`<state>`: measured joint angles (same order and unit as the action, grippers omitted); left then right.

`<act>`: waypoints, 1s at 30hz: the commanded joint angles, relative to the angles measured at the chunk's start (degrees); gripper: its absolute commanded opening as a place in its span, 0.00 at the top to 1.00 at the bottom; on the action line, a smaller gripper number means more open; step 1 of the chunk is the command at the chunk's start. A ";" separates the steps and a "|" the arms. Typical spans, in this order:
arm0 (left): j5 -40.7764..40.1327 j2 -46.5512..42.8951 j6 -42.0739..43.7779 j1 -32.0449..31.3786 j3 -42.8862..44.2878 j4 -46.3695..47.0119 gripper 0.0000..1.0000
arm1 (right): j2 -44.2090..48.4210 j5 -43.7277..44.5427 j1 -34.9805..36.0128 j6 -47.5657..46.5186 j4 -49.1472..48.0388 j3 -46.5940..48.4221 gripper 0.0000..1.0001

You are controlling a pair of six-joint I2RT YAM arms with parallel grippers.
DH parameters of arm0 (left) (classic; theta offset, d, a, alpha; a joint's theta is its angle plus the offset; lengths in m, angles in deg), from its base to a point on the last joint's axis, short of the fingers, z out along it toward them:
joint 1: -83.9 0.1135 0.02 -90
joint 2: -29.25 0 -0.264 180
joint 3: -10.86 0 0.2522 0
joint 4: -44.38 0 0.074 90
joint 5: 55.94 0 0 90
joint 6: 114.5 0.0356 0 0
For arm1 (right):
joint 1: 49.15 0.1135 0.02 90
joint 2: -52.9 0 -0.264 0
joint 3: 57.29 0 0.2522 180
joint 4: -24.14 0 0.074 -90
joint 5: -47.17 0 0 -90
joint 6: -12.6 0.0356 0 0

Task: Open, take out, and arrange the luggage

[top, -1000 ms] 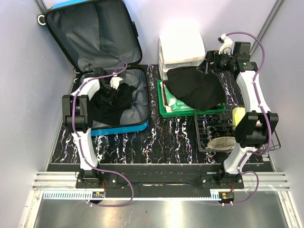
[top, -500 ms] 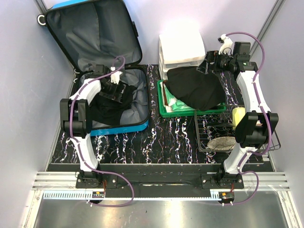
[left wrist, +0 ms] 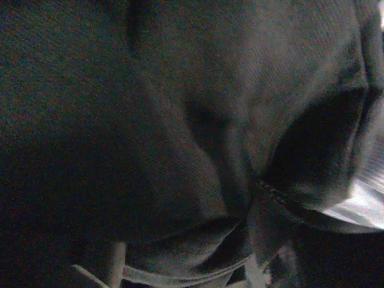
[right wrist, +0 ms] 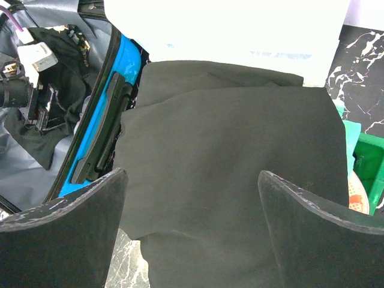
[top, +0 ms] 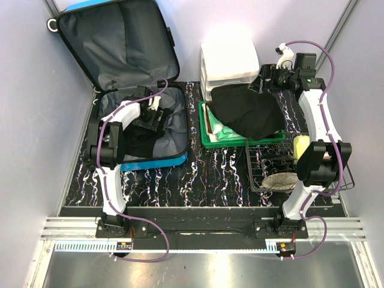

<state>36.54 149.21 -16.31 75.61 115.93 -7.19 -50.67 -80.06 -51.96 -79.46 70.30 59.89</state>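
The luggage (top: 117, 51) lies open at the far left of the table (top: 204, 174). Its blue base is flat on the table and its lid stands up against the back corner, showing dark grey lining. A crumpled black cloth (top: 139, 143) fills the near part of the base. The left end effector (top: 150, 119) is inside that base, low over the far edge of the cloth and near the middle of the base. From the left wrist, dark folded fabric (left wrist: 150, 120) fills nearly the whole view and the fingers cannot be made out, so I cannot tell whether this end effector is apart or together. The right end effector (top: 267, 77) is well apart from the luggage, at the far right of the table beside the white drawer organiser (top: 231, 60). From the right wrist, its fingers (right wrist: 66, 234) are spread wide and grip nothing. Below them lies a black garment (right wrist: 240, 168), and the luggage's blue rim (right wrist: 129, 72) shows past the garment's left edge. That garment (top: 246, 111) is draped over the green tray (top: 240, 141), which sits just right of the luggage. A wire basket (top: 264, 180) stands nearer, on the right.
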 commanded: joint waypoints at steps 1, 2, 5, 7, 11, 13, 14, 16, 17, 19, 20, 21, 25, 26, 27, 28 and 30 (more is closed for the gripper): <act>-1.01 4.93 4.37 0.74 3.08 -6.04 0.45 | -0.14 -1.17 0.70 0.84 -1.38 2.84 0.00; -0.46 4.93 5.34 0.74 3.17 -7.97 0.55 | -0.32 -1.17 0.79 0.84 -1.38 2.93 0.00; 4.62 3.53 9.56 1.26 2.56 -11.22 0.77 | -0.41 -1.26 1.05 0.48 -1.46 3.46 0.00; 8.22 2.13 14.03 1.44 2.38 -12.90 0.91 | -0.32 -1.26 1.66 -0.39 -1.46 3.72 0.00; 13.50 -4.46 22.99 1.44 2.12 -16.59 1.00 | -0.23 -2.22 2.54 -1.45 -1.46 4.60 0.00; 17.00 -10.34 30.28 1.44 0.89 -17.74 1.00 | -0.32 -2.84 4.46 -1.63 -1.55 4.95 0.00; 17.64 -12.36 32.75 1.35 0.45 -19.49 1.00 | -0.49 -3.63 5.00 -1.63 -1.81 5.04 0.00; 20.52 -16.92 41.44 1.26 -1.30 -22.30 1.00 | -0.67 -4.51 5.88 -1.45 -2.34 5.13 0.00; 20.81 -18.26 44.17 1.18 -2.26 -25.19 1.00 | -1.10 -5.30 7.19 -1.36 -2.69 5.22 0.00; 20.81 -22.03 52.43 1.09 -6.74 -27.05 1.00 | -1.63 -5.66 8.69 -1.01 -3.22 5.48 0.00; 20.29 -23.18 55.16 1.17 -8.84 -27.84 1.00 | -2.42 -5.66 10.26 -0.92 -3.57 5.83 0.00; 19.50 -24.24 59.88 1.18 -12.96 -27.85 1.00 | -2.95 -5.48 11.24 -0.75 -3.57 6.35 0.00; 15.20 -26.97 67.04 2.22 -21.77 -24.52 1.00 | -6.46 -5.48 15.37 1.71 -5.33 10.22 0.00; 15.10 -27.23 67.83 2.67 -22.57 -23.38 1.00 | -8.04 -5.39 16.33 3.54 -6.55 10.84 0.00; 15.10 -27.41 68.54 3.10 -23.45 -22.59 1.00 | -8.92 -5.31 18.17 4.52 -6.82 12.41 0.00; 15.45 -27.59 68.80 3.98 -23.72 -21.80 1.00 | -9.80 -5.04 19.32 4.96 -6.83 13.29 0.00; 15.71 -29.33 68.89 4.78 -25.46 -17.59 1.00 | -13.14 -3.82 21.34 7.06 -6.56 16.79 0.00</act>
<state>52.10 122.63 45.94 78.25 92.30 -29.87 -59.89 -84.30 -34.52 -76.90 66.78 70.07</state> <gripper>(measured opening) 0.229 0.994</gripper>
